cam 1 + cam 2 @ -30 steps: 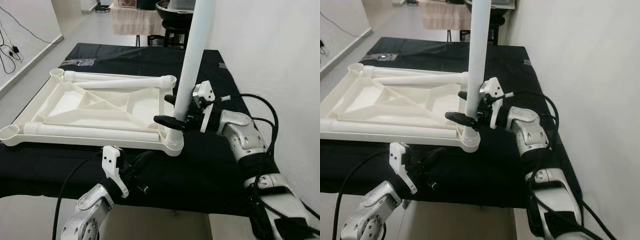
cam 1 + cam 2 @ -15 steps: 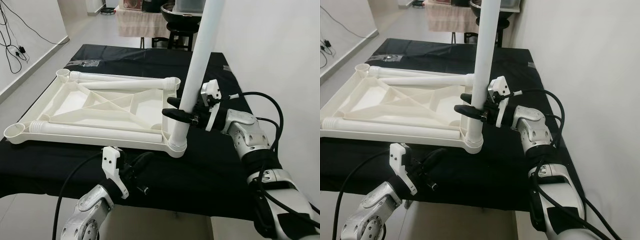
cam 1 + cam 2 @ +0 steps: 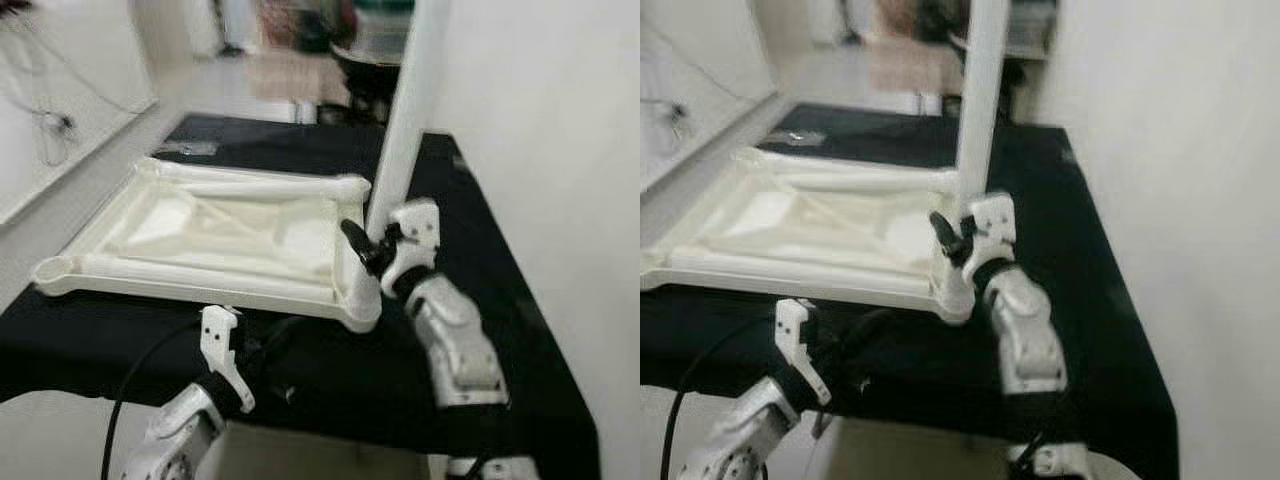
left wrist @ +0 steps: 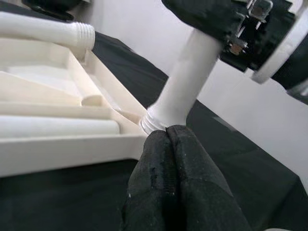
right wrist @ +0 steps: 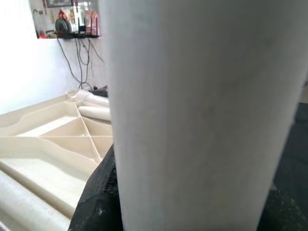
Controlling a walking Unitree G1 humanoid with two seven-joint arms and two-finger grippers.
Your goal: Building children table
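An upturned white plastic tabletop lies on the black cloth table. A white table leg stands upright in its near right corner socket. My right gripper is shut on that leg just above the socket; in the right wrist view the leg is very close, with one black finger beside it. My left gripper is shut with nothing in it, low at the table's front edge, its tips pointing at the leg's base. Three more legs lie in the tabletop.
A white wall runs close along the table's right side. Dark furniture stands beyond the far end. Cables hang by the left wall. The eye views are blurred.
The whole picture has shifted and blurred, so the camera moved. My right forearm now reaches the leg from below rather than from the right. The left gripper stays shut.
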